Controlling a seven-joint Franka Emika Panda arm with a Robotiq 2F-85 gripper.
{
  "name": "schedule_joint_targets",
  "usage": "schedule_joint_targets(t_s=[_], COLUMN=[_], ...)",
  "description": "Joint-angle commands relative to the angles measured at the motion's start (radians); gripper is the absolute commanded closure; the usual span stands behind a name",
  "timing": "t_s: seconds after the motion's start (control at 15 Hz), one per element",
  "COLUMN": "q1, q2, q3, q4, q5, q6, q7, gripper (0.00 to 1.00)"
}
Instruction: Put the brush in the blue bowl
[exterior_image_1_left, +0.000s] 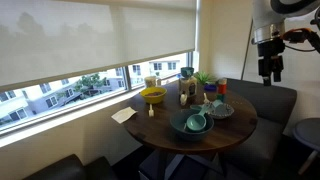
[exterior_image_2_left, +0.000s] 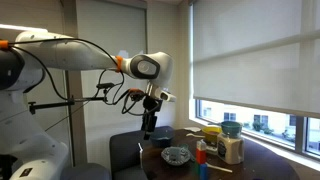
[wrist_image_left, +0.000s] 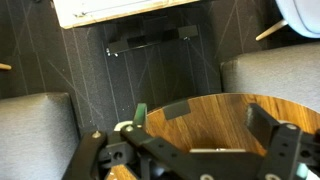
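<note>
i have the gripper (exterior_image_1_left: 268, 74) hanging high and off the table (exterior_image_1_left: 240, 128), at its edge and by the gap between the grey seats (exterior_image_1_left: 272, 100). in the wrist view its fingers (wrist_image_left: 285, 150) are spread wide, with only the wooden tabletop (wrist_image_left: 215, 120) showing between them. so the hand is fully apart and carries nothing. in an exterior view the gripper (exterior_image_2_left: 147, 131) points straight down, well above the tabletop.

the blue bowl (exterior_image_1_left: 190, 125) sits near the table edge closest to that camera, with a smaller teal dish resting inside it. it also shows in an exterior view (exterior_image_2_left: 176, 155), close to the edge below the arm.

i can't pick out the brush for sure at this size. the nearest candidate is a thin pale stick (exterior_image_2_left: 216, 168) lying flat by the table edge, just beside a blue bottle (exterior_image_2_left: 198, 150) and apart from the bowl.

a yellow bowl (exterior_image_1_left: 152, 95) stands toward the window-side edge. a small plant (exterior_image_1_left: 203, 80) is at the far edge. a sheet of paper (exterior_image_1_left: 124, 115) overhangs the edge near the yellow bowl.
</note>
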Motion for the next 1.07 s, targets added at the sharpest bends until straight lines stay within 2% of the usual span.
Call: schedule_joint_targets(t_s=[0.0, 0.87, 1.0], q1=[-0.002, -0.002, -0.01], q2=[0.001, 0.001, 0.021], q3=[0.001, 0.001, 0.019], q4=[0.003, 0.003, 0.001], q5=[0.0, 0.0, 0.079], q6=[-0.003, -0.002, 0.075], q7=[-0.001, -0.001, 0.142], gripper=[0.0, 0.0, 0.0])
